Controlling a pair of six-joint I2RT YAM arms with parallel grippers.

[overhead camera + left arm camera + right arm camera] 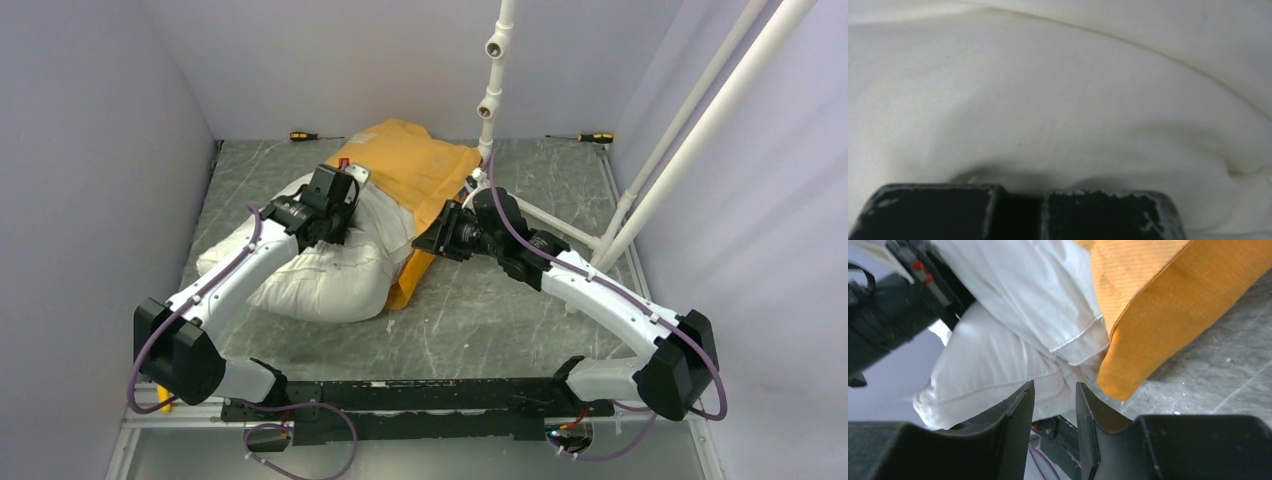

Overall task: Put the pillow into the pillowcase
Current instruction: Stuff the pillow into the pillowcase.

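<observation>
One pillow (330, 280) lies partly inside one pillowcase (420, 165); left jaws together against the pillow, right jaws apart, empty.

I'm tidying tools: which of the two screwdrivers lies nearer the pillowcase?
The left screwdriver, at the far edge; its tip almost reaches the pillowcase. The right screwdriver lies beyond the white pipe.

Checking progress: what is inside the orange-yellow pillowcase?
One end of the plump white fabric pillow enters the orange-yellow fabric pillowcase; how far it reaches is covered.
</observation>
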